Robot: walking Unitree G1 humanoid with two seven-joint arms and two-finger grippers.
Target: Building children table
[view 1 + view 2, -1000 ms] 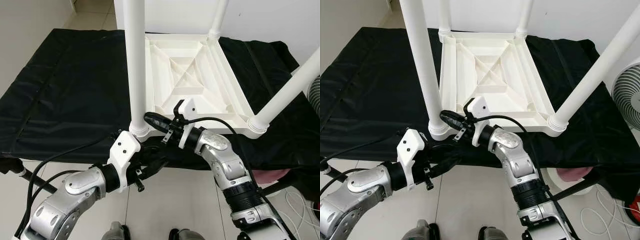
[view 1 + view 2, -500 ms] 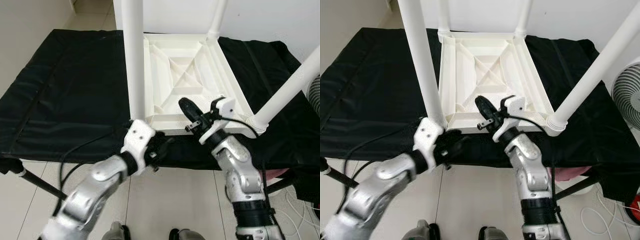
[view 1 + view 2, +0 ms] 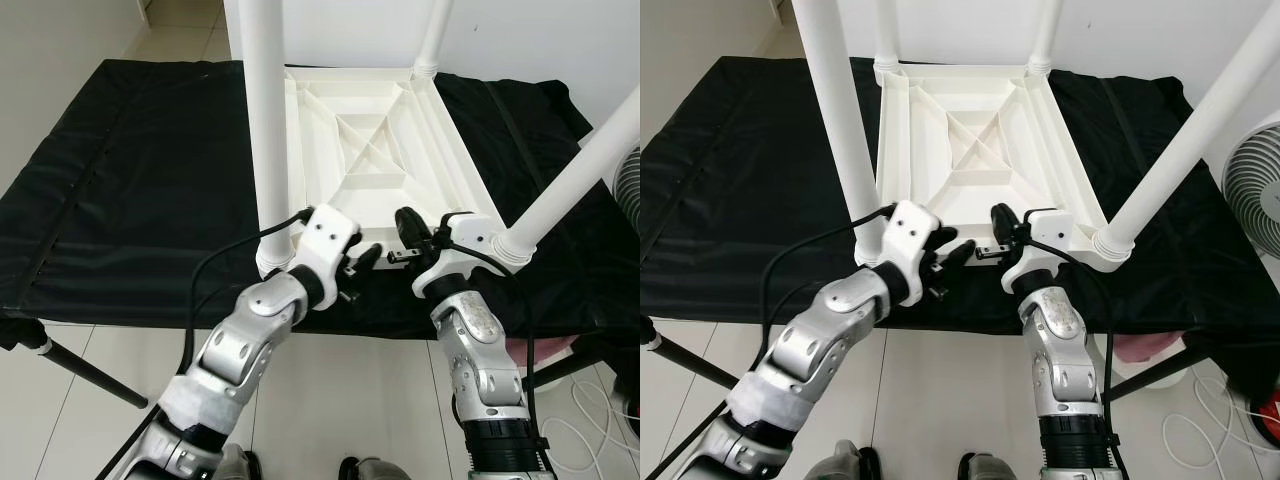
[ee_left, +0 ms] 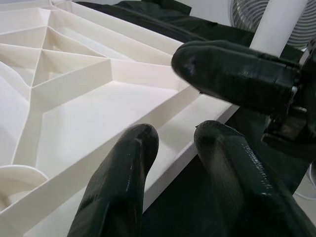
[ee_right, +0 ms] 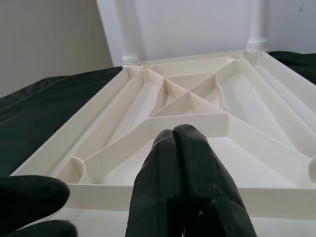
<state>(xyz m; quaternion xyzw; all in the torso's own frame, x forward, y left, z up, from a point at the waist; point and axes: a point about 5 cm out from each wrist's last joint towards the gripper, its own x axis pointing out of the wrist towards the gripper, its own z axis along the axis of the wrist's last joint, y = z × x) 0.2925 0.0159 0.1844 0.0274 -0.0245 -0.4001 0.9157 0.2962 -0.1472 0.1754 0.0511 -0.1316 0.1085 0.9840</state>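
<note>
While the white table (image 3: pixel 975 150) lay upside down on a black cloth (image 3: pixel 750 180), ribbed underside showing, legs up, our left gripper (image 3: pixel 952 256) was parted and right gripper (image 3: pixel 998 222) pressed together at its near edge.

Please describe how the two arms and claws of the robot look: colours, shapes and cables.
Both arms are made of rounded silver segments with dark joints. Each wrist carries an angular white plastic block, and a thin black cable runs along each arm to it. The left claw and the right claw each have two long, glossy black fingers with rounded tips. The right arm has a black ribbed section lower down.
</note>
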